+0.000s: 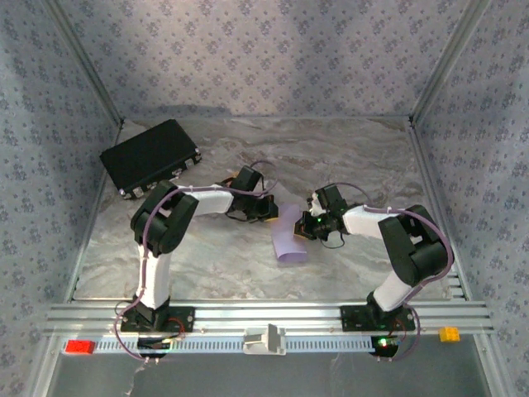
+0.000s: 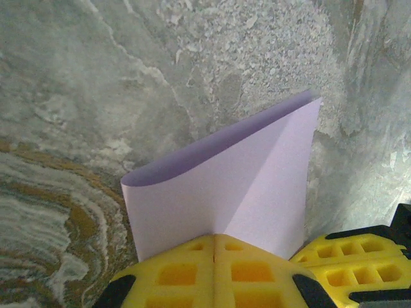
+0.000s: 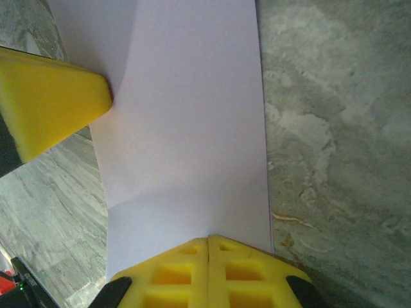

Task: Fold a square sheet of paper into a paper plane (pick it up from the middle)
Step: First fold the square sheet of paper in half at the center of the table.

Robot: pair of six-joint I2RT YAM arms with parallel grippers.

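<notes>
The square sheet of paper (image 1: 289, 238) is pale lilac and hangs doubled over in a loose curve between my two grippers at the table's middle. My left gripper (image 1: 271, 212) is shut on one edge. In the left wrist view the sheet (image 2: 218, 186) rises from the closed yellow jaws of the left gripper (image 2: 214, 237) and bends over with a rounded top. My right gripper (image 1: 306, 225) is shut on the opposite edge. In the right wrist view the sheet (image 3: 186, 128) stretches away from the right gripper (image 3: 209, 239) towards the left gripper's yellow fingers (image 3: 51, 102).
A black case (image 1: 151, 155) lies at the back left of the marble table (image 1: 231, 269). On the front rail sit a red block (image 1: 80, 346), a white piece (image 1: 264, 339) and a yellow block (image 1: 449, 333). Patterned walls close in three sides.
</notes>
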